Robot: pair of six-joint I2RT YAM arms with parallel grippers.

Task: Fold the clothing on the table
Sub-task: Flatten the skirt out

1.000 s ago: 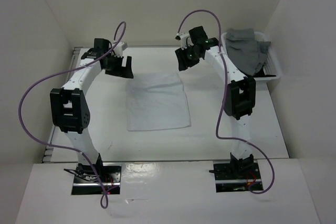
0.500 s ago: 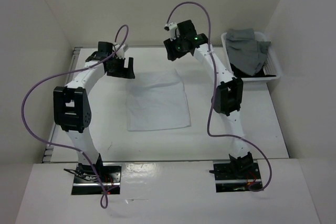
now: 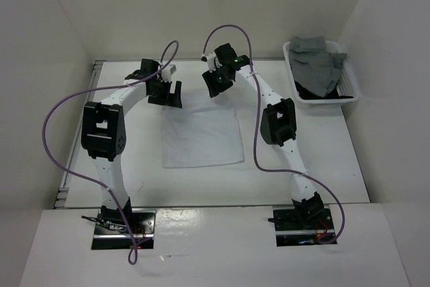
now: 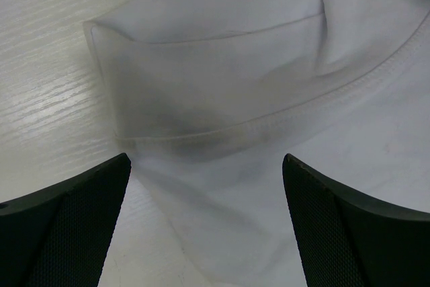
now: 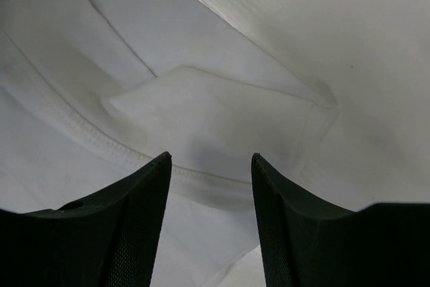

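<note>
Left gripper [image 3: 166, 92], spread wide and empty, hangs over the far left corner of the clothing [image 3: 201, 132], flat on the desk [image 3: 322, 159]. Right gripper [image 3: 216, 84], half open and empty, hangs over the far right corner, probably so both can pinch that edge.

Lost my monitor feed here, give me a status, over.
Both open: left claw, right claw, each over a far corner of the clothing. It lies on the table, ungripped. Nothing blocking; basket off right.
</note>
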